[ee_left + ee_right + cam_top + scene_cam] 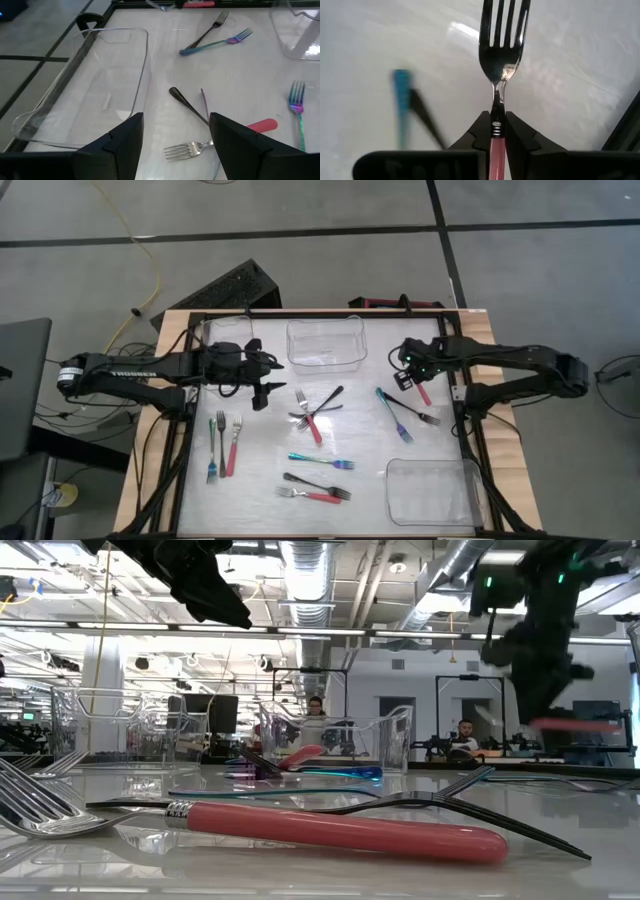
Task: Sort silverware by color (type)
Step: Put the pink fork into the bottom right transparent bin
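Small forks with red, teal or black handles lie scattered on the white table. A teal one (212, 452) and a red one (233, 446) lie side by side at the left. Crossed piles sit mid-table (316, 415) and at the near middle (315, 490). A teal and black pair (402, 416) lies to the right. My right gripper (408, 377) is shut on a red-handled fork (424, 393), held above the table's right part. My left gripper (265, 376) hovers open, left of the far tub, touching nothing. My right gripper pinches the red fork between its two fingers (482, 131) at the handle's tine end (496, 146), where the pink grip meets the metal neck. The fingers come from above and lie across the fork. The fork is lifted clear and about level (580, 725).
A clear plastic tub (325, 343) stands at the far middle and a second (432, 490) at the near right. A dark frame (465, 425) borders the table. In the low view a red fork (340, 830) lies close to the camera. People (316, 710) sit in the room behind.
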